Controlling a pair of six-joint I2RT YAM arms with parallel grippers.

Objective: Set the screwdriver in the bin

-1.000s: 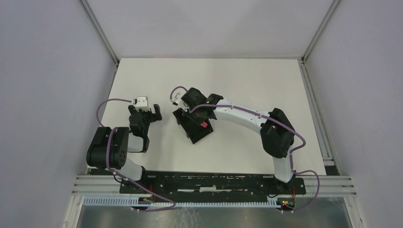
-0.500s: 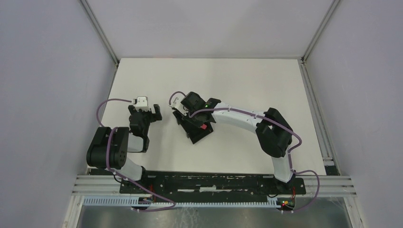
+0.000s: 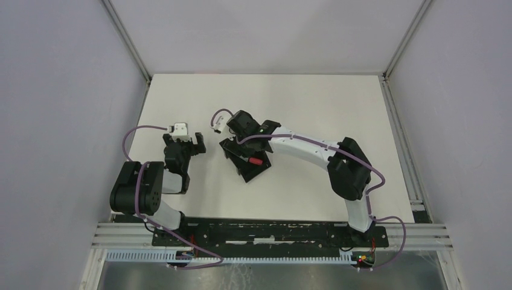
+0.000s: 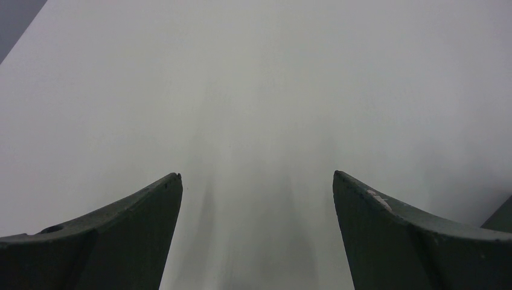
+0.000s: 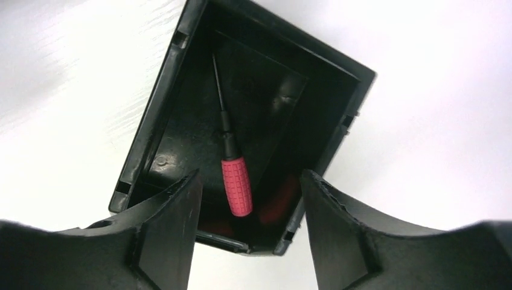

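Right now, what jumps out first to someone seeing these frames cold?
The red-handled screwdriver lies flat inside the black bin, near the middle of the table. The right gripper hangs open directly above it. The left gripper is also open, holding nothing, over the left side of the white surface.

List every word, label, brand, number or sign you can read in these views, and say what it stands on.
No text can be read in any view.
The screwdriver has only a moulded grid on its red handle, no lettering.
The bin is plain black, with no label in sight.
Any marking on the left arm or the right arm is too small to make out.
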